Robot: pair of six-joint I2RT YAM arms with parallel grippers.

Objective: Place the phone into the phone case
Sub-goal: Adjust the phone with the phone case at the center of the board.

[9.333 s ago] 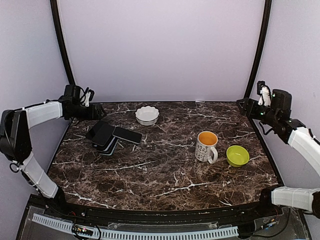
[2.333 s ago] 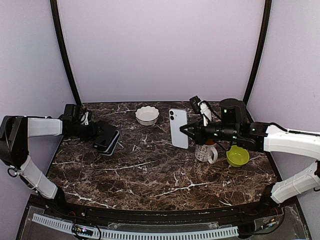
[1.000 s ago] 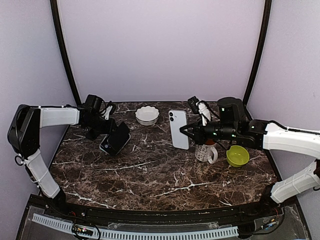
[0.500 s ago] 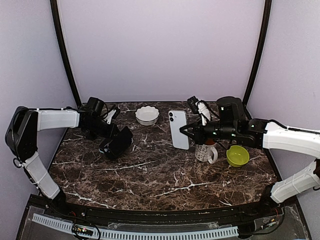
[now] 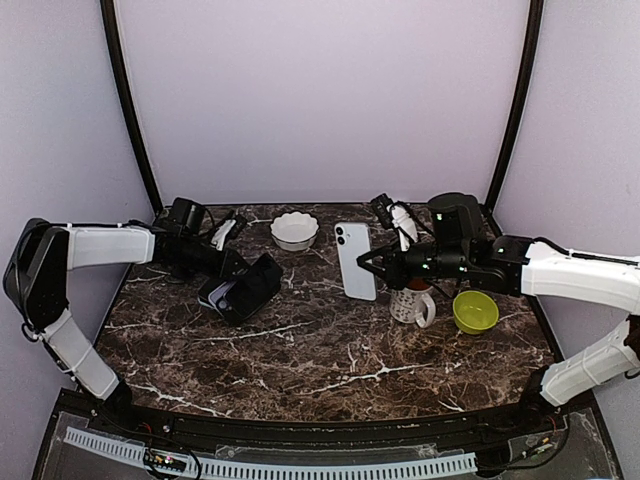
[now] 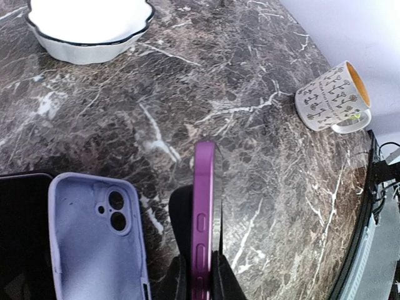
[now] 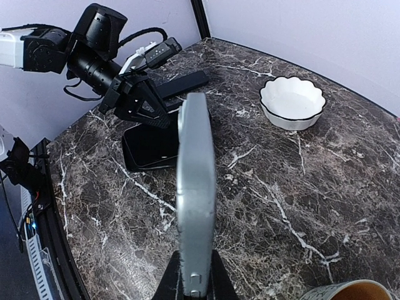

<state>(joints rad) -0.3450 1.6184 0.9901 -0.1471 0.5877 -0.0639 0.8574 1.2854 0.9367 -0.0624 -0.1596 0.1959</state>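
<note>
I have the silver-white slab smartphone standing upright, lifted off the dark brown marble tabletop. Its side edge is pinched in the right claw, which is clenched hard on it. On the right wrist camera the phone rises edge-on straight out from between the fingers.

Across from it, well apart, the left claw is clamped on a black-faced phone in a dark purple case, tilted up on one long edge. On the left wrist camera that case shows as a thin purple rim with its side buttons toward me, jaws tight on either side.

Just left of the left claw a lavender silicone phone case lies open side up on the marble. It touches a flat black slab further left, and I cannot tell whether that is a phone or another case.

Ahead of the left claw and off to its right sits a white scalloped ceramic bowl. Under the right claw's wrist stands a patterned white mug with an orange inside, and a lime-green bowl sits just beside the mug
</note>
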